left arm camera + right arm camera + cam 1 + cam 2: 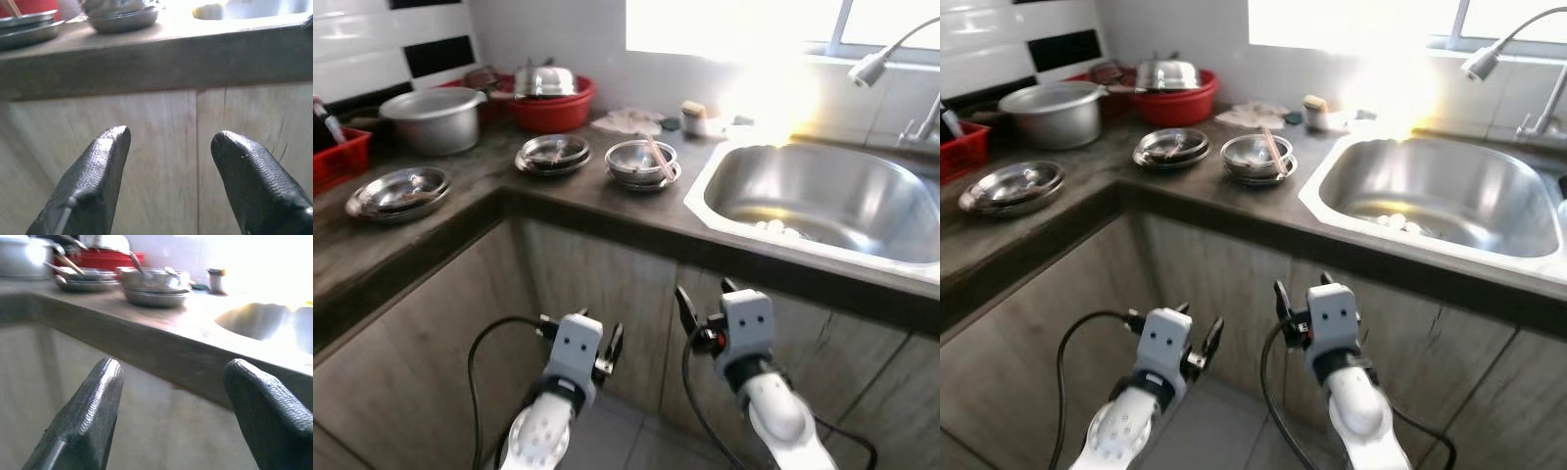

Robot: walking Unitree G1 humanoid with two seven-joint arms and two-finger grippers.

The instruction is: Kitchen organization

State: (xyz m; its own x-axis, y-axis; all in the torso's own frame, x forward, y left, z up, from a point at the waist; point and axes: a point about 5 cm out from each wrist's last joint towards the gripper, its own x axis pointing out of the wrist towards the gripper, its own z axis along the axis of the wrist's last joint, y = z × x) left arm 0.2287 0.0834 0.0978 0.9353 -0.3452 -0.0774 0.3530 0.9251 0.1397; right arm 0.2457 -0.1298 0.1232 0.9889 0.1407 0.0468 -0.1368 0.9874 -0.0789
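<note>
Currently, the left gripper [579, 331] and right gripper [703, 299] hang below the counter [607, 201] with fingers spread wide, holding nothing, while the steel bowls [642, 163] sit beside the sink [822, 201].

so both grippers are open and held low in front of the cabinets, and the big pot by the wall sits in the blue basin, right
Not quite. Both the left gripper and right gripper are open and low, but the basin is red and holds a steel lid; the pot stands beside it. See the left eye view.
</note>
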